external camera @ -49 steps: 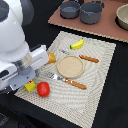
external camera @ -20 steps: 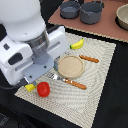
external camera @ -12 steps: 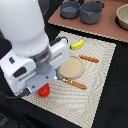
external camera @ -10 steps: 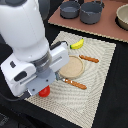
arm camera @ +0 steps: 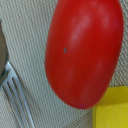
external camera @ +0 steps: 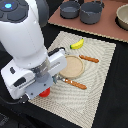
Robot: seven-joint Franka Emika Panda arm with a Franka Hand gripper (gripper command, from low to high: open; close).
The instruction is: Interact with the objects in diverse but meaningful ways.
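Note:
The round red tomato [arm camera: 82,50] fills the wrist view, lying on the woven mat right beside the yellow block [arm camera: 112,111]. In the exterior view only a red sliver of the tomato [external camera: 45,93] shows under my white hand [external camera: 37,82], which hangs low right over it. The block is hidden there. My gripper's fingers don't show in the wrist view. The yellow banana [external camera: 76,44] lies at the mat's far edge. The bread loaf is out of view.
A round wooden plate [external camera: 73,66] sits mid-mat [external camera: 100,85]. An orange-handled fork [external camera: 75,83] lies in front of it, its tines [arm camera: 17,102] next to the tomato. An orange-brown utensil [external camera: 89,59] lies behind the plate. Two dark pots [external camera: 70,9] [external camera: 91,11] and a bowl [external camera: 122,15] stand at the back.
My arm has swung across the mat and hangs low over the tomato and the block at the exterior view's near left, now covering them. The other objects have not moved.

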